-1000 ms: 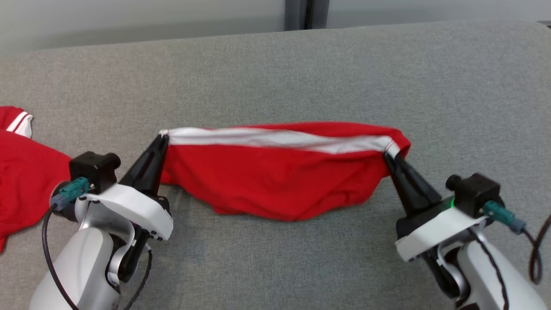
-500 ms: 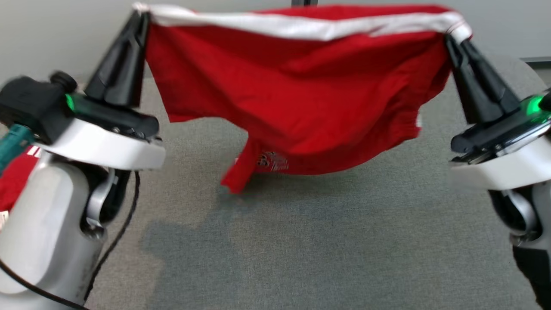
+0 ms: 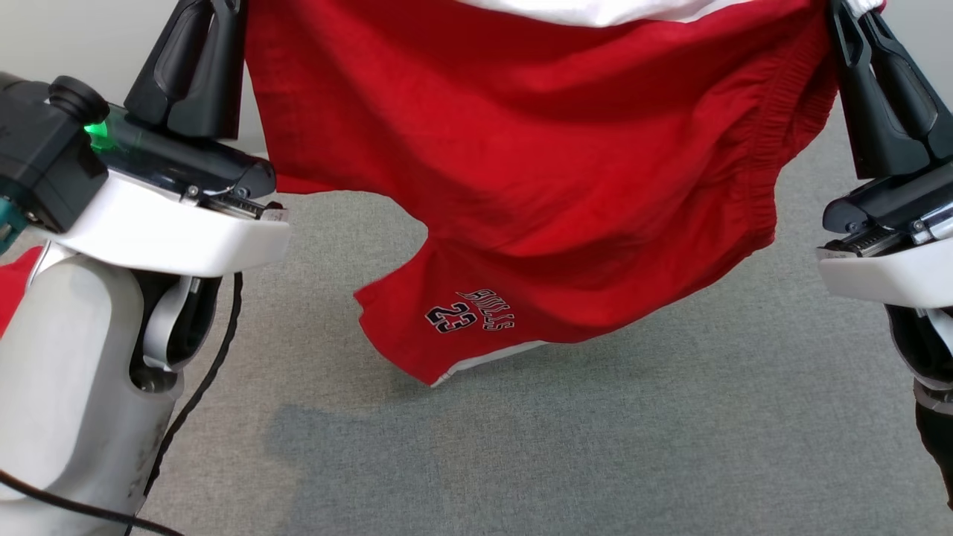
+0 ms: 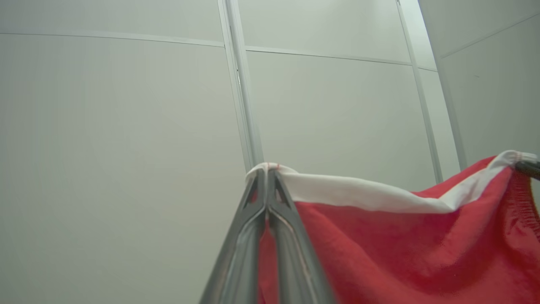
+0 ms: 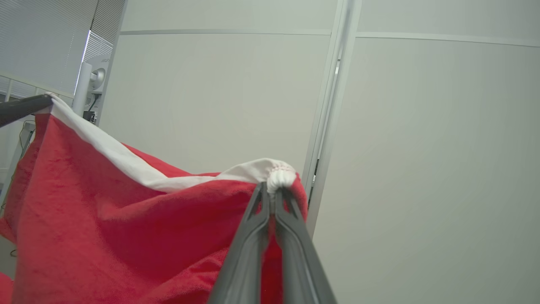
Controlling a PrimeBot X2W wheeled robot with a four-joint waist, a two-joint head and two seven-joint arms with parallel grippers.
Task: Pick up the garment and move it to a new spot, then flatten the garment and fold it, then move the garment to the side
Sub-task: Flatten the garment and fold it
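Observation:
The garment [image 3: 536,171] is a pair of red shorts with a white side stripe and a "BULLS 23" print on one leg. It hangs in the air above the grey surface, stretched between my two grippers. My left gripper [image 4: 267,171] is shut on the leg-hem end of the stripe [image 4: 358,194]. My right gripper [image 5: 272,188] is shut on the other end, where the waistband bunches. In the head view the left fingers [image 3: 190,74] rise at the upper left and the right fingers [image 3: 882,97] at the upper right. The printed leg dangles lowest, just off the surface.
The grey fabric surface [image 3: 595,447] spreads under the hanging garment. A second red cloth [image 3: 11,290] peeks in at the left edge behind my left arm. A black cable [image 3: 201,387] hangs from the left wrist. Pale wall panels [image 4: 126,126] stand behind.
Both grippers have risen, lifting the garment off the grey surface where it lay bunched. It now hangs spread out, and the printed leg has dropped free. The head view has shifted as well.

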